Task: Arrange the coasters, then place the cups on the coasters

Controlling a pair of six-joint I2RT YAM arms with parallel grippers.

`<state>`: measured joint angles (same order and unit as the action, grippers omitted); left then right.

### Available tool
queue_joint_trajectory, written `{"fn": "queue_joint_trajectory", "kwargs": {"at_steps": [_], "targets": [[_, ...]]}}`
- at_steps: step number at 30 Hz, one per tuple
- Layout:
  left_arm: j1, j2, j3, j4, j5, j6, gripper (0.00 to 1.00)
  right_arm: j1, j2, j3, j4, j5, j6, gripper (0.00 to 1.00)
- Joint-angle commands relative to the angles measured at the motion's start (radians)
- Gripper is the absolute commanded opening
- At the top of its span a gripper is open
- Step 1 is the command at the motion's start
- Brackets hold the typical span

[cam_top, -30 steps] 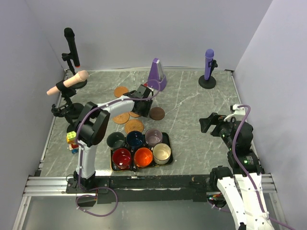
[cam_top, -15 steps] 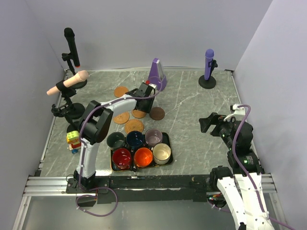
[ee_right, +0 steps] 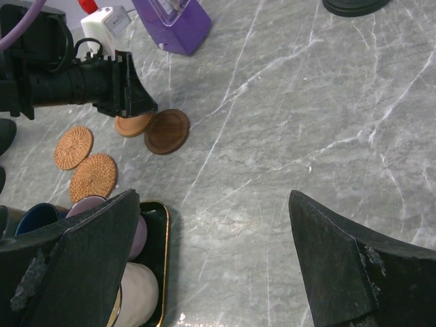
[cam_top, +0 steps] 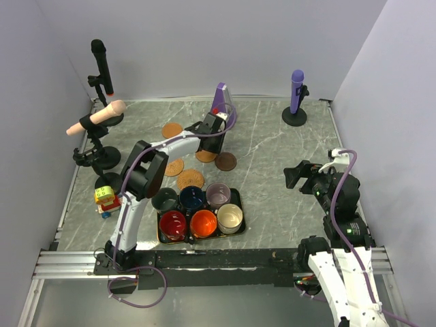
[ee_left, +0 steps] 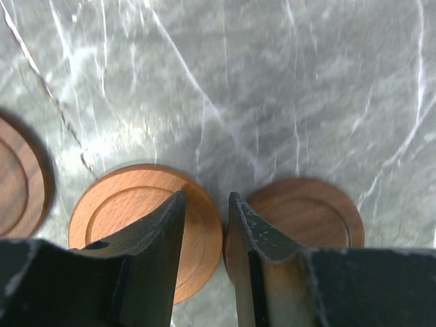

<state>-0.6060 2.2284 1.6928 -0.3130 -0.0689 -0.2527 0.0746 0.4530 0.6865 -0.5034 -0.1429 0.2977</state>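
Lighting is bright, even and diffuse, from overhead. Shadows on the bench (cam_top: 272, 146) are short and soft-edged. A faint sheen lies on the marble in the left wrist view. The left gripper (ee_left: 204, 204) and right gripper (ee_right: 212, 204) appear near-black and slightly out of focus at the lower frame edges. The overhead view is sharp.

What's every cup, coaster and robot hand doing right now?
Cups, upright, all six in the tray.
Coasters, lying flat, no cup on any.
Left gripper, partly open over a light coaster, nothing between its fingers.
Right gripper, wide open, empty.
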Motion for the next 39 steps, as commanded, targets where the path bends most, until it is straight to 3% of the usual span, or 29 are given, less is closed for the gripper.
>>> {"fn": "queue_joint_trajectory", "kwargs": {"at_steps": [1, 14, 23, 32, 39], "targets": [[-0.006, 0.068, 0.039, 0.006, -0.015, -0.003, 0.38, -0.006, -0.011, 0.013, -0.004, 0.016, -0.009, 0.96], [0.012, 0.146, 0.180, -0.055, -0.101, 0.004, 0.39, -0.004, 0.000, 0.021, -0.009, 0.020, -0.014, 0.96], [0.028, 0.149, 0.182, -0.054, -0.095, 0.013, 0.40, -0.004, 0.007, 0.018, -0.001, 0.008, -0.008, 0.96], [0.015, 0.037, 0.136, 0.029, -0.020, 0.053, 0.43, -0.006, 0.013, 0.013, 0.008, -0.006, -0.002, 0.96], [-0.034, -0.006, 0.077, 0.045, -0.101, 0.138, 0.50, -0.004, 0.000, 0.004, 0.006, -0.006, 0.001, 0.96]]}}
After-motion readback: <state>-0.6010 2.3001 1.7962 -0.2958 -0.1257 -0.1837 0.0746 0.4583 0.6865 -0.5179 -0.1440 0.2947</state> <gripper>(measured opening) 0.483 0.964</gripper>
